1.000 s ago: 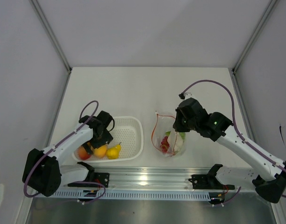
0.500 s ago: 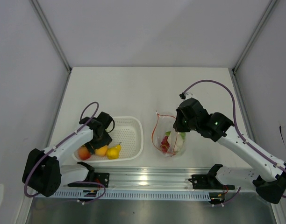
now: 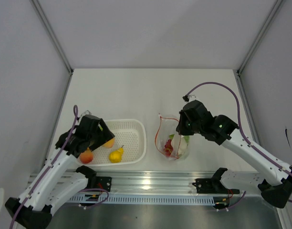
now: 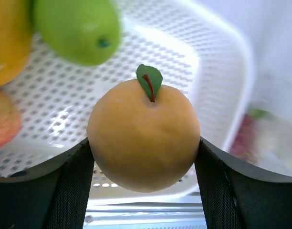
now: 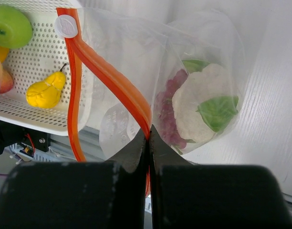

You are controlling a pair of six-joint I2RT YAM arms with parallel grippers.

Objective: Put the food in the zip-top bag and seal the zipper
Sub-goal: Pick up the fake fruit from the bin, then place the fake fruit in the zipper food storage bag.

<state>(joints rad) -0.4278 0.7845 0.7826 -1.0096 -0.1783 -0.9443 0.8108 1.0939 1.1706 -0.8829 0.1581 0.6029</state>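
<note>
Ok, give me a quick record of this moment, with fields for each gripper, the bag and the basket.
left gripper: shut on the orange fruit, held over the white basket
right gripper: shut on the zipper, holding up the zip-top bag
bag mouth: open, not sealed
bag contents: cauliflower, grape bunch
basket contents: yellow pear, green apple, reddish fruit
</note>
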